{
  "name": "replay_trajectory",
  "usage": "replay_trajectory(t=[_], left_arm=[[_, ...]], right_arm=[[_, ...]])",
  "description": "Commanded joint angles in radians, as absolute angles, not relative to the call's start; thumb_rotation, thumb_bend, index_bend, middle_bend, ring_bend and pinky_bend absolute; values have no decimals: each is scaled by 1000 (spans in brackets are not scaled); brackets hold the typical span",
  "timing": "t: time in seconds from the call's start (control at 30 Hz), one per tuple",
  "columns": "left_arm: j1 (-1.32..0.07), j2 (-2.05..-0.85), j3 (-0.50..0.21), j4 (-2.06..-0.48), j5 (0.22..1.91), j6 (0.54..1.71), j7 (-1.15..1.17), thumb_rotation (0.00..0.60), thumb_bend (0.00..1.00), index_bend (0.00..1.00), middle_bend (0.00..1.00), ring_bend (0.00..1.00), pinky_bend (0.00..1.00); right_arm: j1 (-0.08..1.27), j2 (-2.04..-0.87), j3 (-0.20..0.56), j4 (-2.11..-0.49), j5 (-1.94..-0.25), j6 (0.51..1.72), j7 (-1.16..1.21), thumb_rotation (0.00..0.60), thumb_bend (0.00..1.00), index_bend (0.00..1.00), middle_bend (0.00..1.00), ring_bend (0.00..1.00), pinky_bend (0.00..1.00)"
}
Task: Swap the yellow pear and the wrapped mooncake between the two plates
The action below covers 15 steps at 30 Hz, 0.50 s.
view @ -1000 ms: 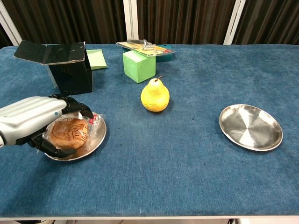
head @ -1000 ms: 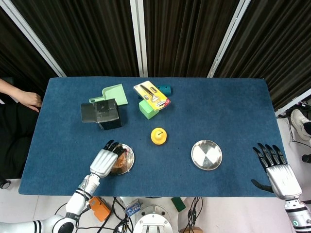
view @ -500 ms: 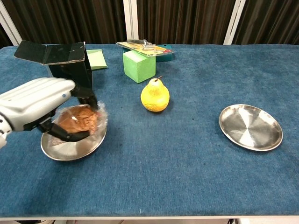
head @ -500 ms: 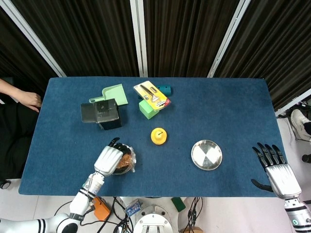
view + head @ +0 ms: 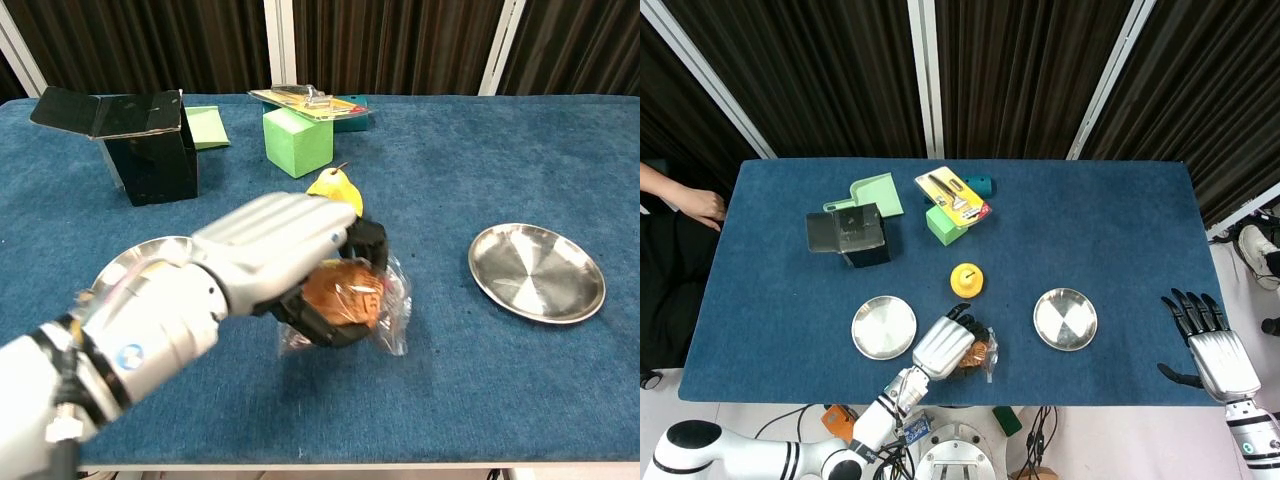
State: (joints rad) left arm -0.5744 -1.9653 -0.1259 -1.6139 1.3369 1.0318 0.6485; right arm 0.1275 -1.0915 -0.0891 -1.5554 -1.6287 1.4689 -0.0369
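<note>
My left hand (image 5: 945, 346) (image 5: 290, 250) grips the wrapped mooncake (image 5: 980, 355) (image 5: 347, 297), a brown cake in clear crinkled film, and holds it above the table between the two plates. The yellow pear (image 5: 967, 279) (image 5: 338, 186) stands on the cloth just beyond the hand; in the chest view the hand hides most of it. The left steel plate (image 5: 883, 327) (image 5: 140, 258) lies bare. The right steel plate (image 5: 1065, 319) (image 5: 537, 271) is bare too. My right hand (image 5: 1208, 345) hovers open at the table's near right edge, fingers spread.
At the back stand a black open box (image 5: 855, 235) (image 5: 145, 140), a green dustpan-shaped piece (image 5: 875, 194), a green block (image 5: 944, 224) (image 5: 297, 140) and a yellow packaged tool (image 5: 953, 197) leaning on it. A person's hand (image 5: 695, 205) rests at the far left edge.
My left hand lifted the mooncake off the left plate and carried it to the right, in front of the pear. The left plate is now bare. The right hand stayed put.
</note>
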Motion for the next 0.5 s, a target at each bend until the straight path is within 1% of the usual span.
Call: replay_trajectory(t=[0.03,0.07,0.13,0.2,0.4,0.5], left_arm=[[-599,-2017,-123,-1551,1320,1019,643,600,150,349,345,275,162],[-602,-2022,-125,-1541,1319,1020,645,600,127,319,310,248,162],[-607,-2029,-126,-1531,1320,1027,650,600,54,220,205,149,162],[-608,-2030,-122,-1537,1330,1036,639,600,11,176,156,98,162],[-614,-2009,-93,-1624,1393,1062,615,600,0,171,145,85,162],[-625,-1997,-117,-1666,1420,1086,645,600,0,171,145,85,162]], right_arm=[[129,-1088,-87,-1553,-1632,1461,-29,517,302,0,0,0,46],[130,-1087,-88,-1553,-1634,1458,-26,517,302,0,0,0,46],[130,-1085,-86,-1552,-1636,1453,-22,517,302,0,0,0,46],[131,-1085,-84,-1551,-1635,1448,-18,516,302,0,0,0,46],[135,-1082,-75,-1555,-1625,1428,-10,516,301,0,0,0,50],[133,-1078,-76,-1558,-1632,1429,-8,516,301,0,0,0,51]])
